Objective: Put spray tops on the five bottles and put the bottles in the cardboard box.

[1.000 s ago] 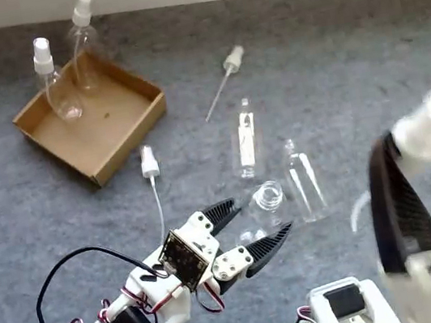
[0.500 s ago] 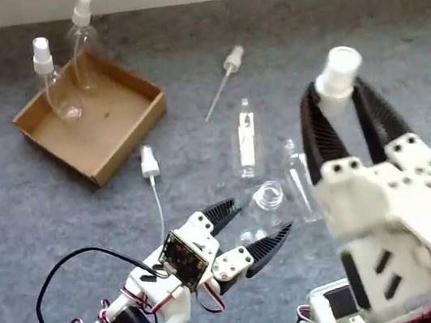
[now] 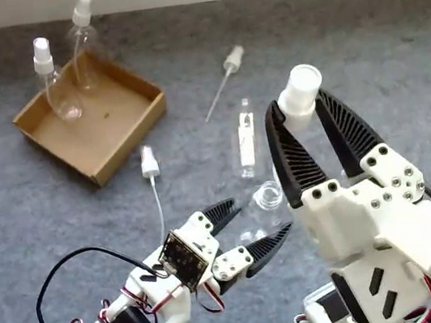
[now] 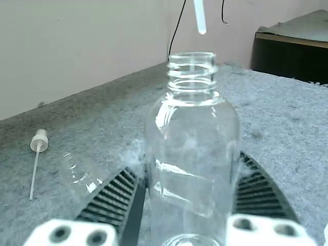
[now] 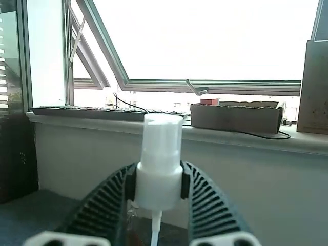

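The grey-carpeted bench [image 3: 359, 32] bears a cardboard box [image 3: 134, 140], a spray top [image 3: 149, 162] just beside it, a second spray top [image 3: 233, 59] farther off, and a lying bottle [image 3: 246, 140].

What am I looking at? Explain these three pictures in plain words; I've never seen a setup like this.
These are two small robot arms working side by side on a grey carpeted table. The high view looks down from a fixed camera. The other two pictures come from cameras mounted on each arm's wrist, looking out along its gripper.

The left gripper holds an open clear bottle upright. The right gripper, raised higher, pinches a white spray top with its thin tube hanging down.

On the table sits a cardboard box with two capped bottles standing in it. Two loose spray tops and another uncapped bottle lie on the carpet nearby.
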